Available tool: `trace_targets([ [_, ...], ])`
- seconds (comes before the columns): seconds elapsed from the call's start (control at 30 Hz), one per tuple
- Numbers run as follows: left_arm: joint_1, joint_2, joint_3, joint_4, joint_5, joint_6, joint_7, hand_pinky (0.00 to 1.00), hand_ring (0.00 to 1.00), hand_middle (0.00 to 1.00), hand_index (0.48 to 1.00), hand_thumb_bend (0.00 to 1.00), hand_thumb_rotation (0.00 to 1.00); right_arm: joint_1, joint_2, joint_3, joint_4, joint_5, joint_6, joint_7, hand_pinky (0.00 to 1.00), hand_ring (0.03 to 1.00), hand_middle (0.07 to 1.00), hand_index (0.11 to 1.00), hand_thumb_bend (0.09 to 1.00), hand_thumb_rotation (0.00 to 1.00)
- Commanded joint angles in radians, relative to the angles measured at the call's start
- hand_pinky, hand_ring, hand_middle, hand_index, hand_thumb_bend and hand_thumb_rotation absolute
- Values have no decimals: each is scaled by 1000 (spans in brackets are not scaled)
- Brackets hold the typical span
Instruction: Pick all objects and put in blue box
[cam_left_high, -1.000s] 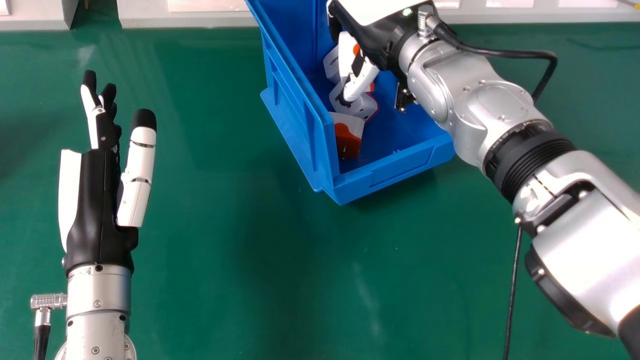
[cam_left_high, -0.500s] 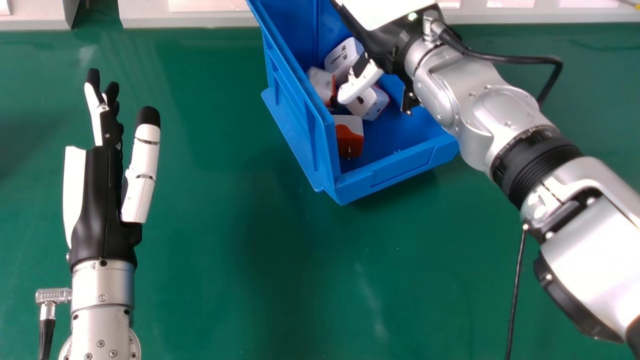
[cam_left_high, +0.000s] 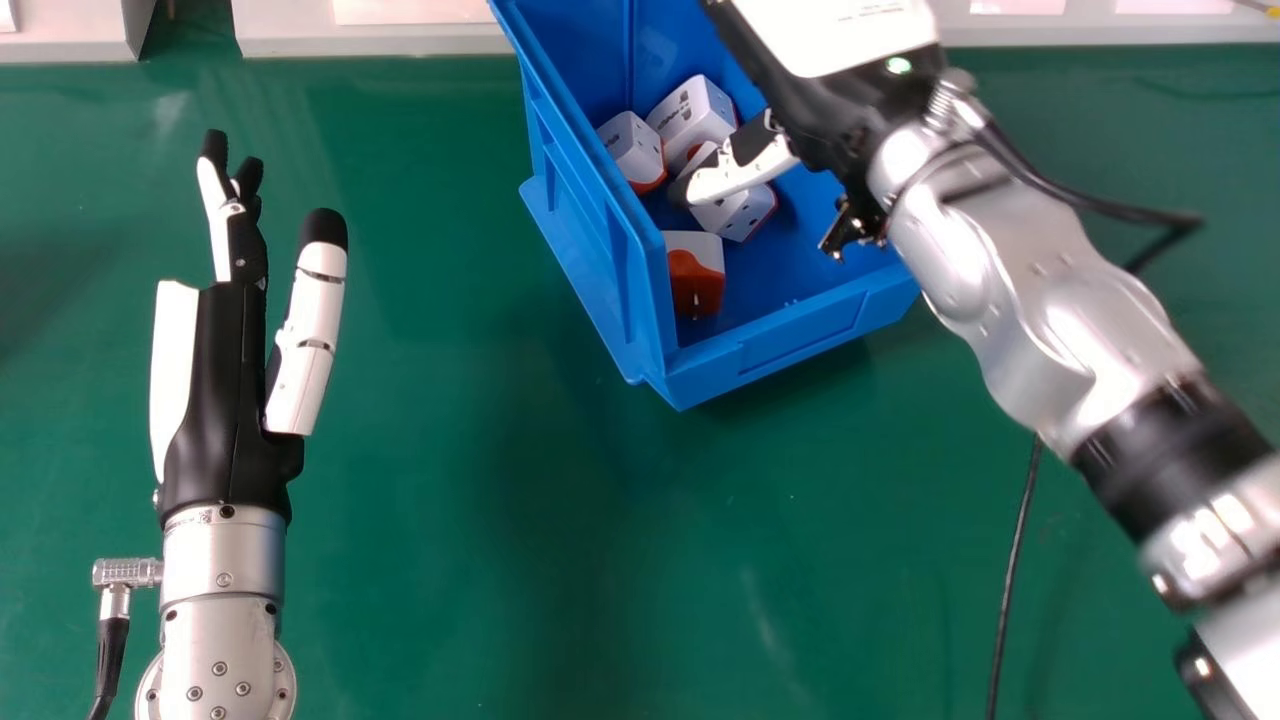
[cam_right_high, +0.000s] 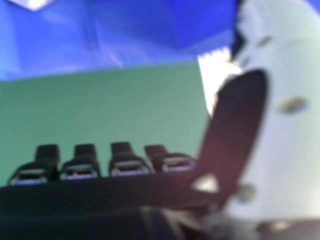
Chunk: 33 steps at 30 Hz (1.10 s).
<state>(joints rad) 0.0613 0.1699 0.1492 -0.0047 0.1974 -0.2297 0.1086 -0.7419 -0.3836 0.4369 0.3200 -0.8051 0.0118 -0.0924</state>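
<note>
seemingly, placing is ending; the straight-fingered, empty right hand (cam_left_high: 738, 178) is hanging over white-and-red plastic cubes (cam_left_high: 632, 145) in the blue plastic box (cam_left_high: 800, 338), needing lifting clear.

Bright — soft shadows, pale glare.

the green table (cam_left_high: 450, 500) offers a wide open stretch between the left hand (cam_left_high: 230, 390) and the blue box (cam_left_high: 775, 345), continuing in front of the box. the box's raised walls block a low sideways path into it. inside, four red-and-white blocks (cam_left_high: 695, 270) take up room, but bare floor lies beside the nearest one. the right hand (cam_left_high: 745, 173) and silver arm (cam_left_high: 1040, 310) obstruct access from above and the right, and a black cord (cam_left_high: 1015, 560) crosses the right side.
</note>
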Motion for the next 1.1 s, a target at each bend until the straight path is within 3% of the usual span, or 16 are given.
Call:
trace_targets([
  [0.0,-18,14,2,-7,-4,-25,1,987,1000,1000,1000,385,1000,70,-21,-71,-157,29,14,1,967,999,999,1000,559,203],
  [0.17,-21,18,3,1,-15,-33,-5,988,1000,1000,1000,383,1000,302,-37,-191,-454,90,13,18,980,1000,1000,1000,506,104],
  [0.37,-20,22,4,6,-20,-33,-13,988,1000,1000,1000,376,1000,577,58,-331,-680,398,-1,96,987,1000,1000,1000,436,84],
  [0.47,-15,25,5,7,-23,-40,-22,988,1000,1000,1000,373,1000,669,85,-373,-709,506,-35,115,981,1000,1000,1000,415,96],
  [0.57,-11,28,9,13,-26,-51,-28,988,1000,1000,1000,372,1000,745,101,-406,-720,551,-58,112,973,1000,1000,1000,396,116],
  [0.63,-9,37,16,27,-30,-64,-30,988,1000,1000,1000,372,1000,800,125,-417,-704,574,-81,98,970,1000,1000,1000,379,176],
  [0.67,-8,40,18,32,-33,-69,-31,988,1000,1000,1000,372,1000,818,135,-420,-697,580,-89,95,969,1000,1000,1000,368,255],
  [0.73,3,45,26,33,-45,-81,-37,988,1000,1000,1000,372,1000,864,164,-418,-673,598,-111,86,969,1000,1000,1000,368,255],
  [0.77,8,47,29,31,-50,-85,-39,988,1000,1000,1000,374,1000,880,175,-417,-662,603,-122,84,975,1000,1000,1000,359,348],
  [0.8,16,50,33,28,-57,-90,-43,988,1000,1000,1000,374,1000,896,187,-413,-650,606,-133,80,975,1000,1000,1000,359,348],
  [0.87,26,52,40,24,-65,-96,-48,987,1000,1000,1000,375,1000,921,206,-408,-630,610,-150,77,984,1000,1000,1000,350,530],
  [0.9,34,53,44,25,-70,-101,-49,987,1000,1000,1000,375,1000,939,219,-404,-615,620,-156,78,984,1000,1000,1000,350,530],
  [0.93,39,54,47,26,-73,-105,-50,987,1000,1000,1000,376,1000,950,228,-403,-604,628,-160,80,987,1000,1000,1000,348,614],
  [0.97,41,55,49,30,-76,-108,-50,987,1000,1000,1000,376,1000,960,237,-402,-596,637,-160,84,987,1000,1000,1000,348,614],
  [1.0,46,56,53,34,-80,-113,-49,987,1000,1000,1000,377,1000,971,247,-401,-591,648,-157,89,990,1000,1000,1000,346,690],
  [1.07,59,56,57,36,-88,-122,-51,987,1000,1000,1000,377,1000,990,262,-397,-589,666,-154,96,990,1000,1000,1000,346,690],
])
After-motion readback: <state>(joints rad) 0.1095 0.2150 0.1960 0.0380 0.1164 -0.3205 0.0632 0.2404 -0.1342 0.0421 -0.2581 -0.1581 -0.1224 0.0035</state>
